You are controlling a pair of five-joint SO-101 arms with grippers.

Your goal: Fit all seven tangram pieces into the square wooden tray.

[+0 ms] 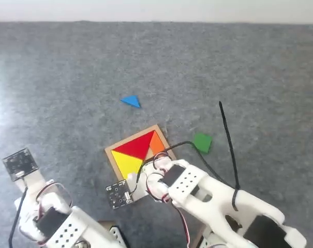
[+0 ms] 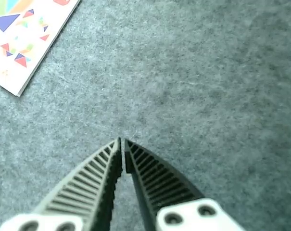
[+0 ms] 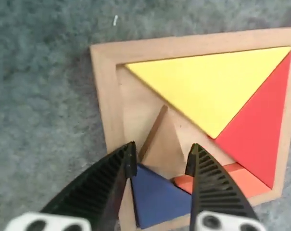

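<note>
The left gripper (image 2: 122, 142) is found closed and empty above the counter (image 2: 208, 72). The tray (image 3: 103, 96) is partly filled. The right gripper (image 3: 159, 156) is held open astride the wood-coloured triangle (image 3: 157, 197), nothing clasped. Risk noted: if nudged askew, this triangle may be ridden onto the orange piece (image 3: 246, 183).
</note>
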